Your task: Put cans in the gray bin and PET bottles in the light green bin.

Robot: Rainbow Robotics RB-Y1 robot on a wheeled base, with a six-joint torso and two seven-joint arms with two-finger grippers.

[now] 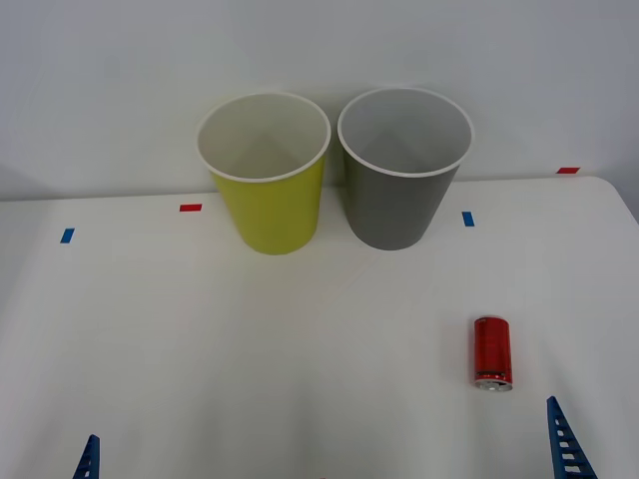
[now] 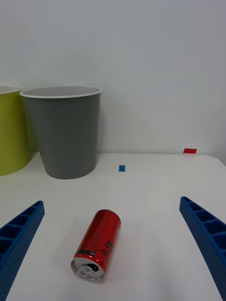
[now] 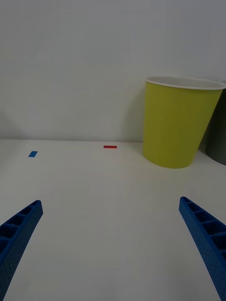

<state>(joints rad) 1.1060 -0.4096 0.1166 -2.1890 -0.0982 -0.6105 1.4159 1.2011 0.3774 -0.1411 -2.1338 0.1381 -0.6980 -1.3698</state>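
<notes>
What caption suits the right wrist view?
Open right pincer faces a red can lying on the table, gray bin behind it.

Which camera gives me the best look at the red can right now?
The right wrist view: the red can lies on its side between the open right hand, its pull-tab end facing the camera. The front view shows it smaller, on the table's right.

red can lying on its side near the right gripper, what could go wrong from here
The red can lies on its side on the table, so it may roll away if the open right gripper nudges it before closing. The gray bin and light green bin stand close side by side, so a loose drop could land in the wrong one.
</notes>
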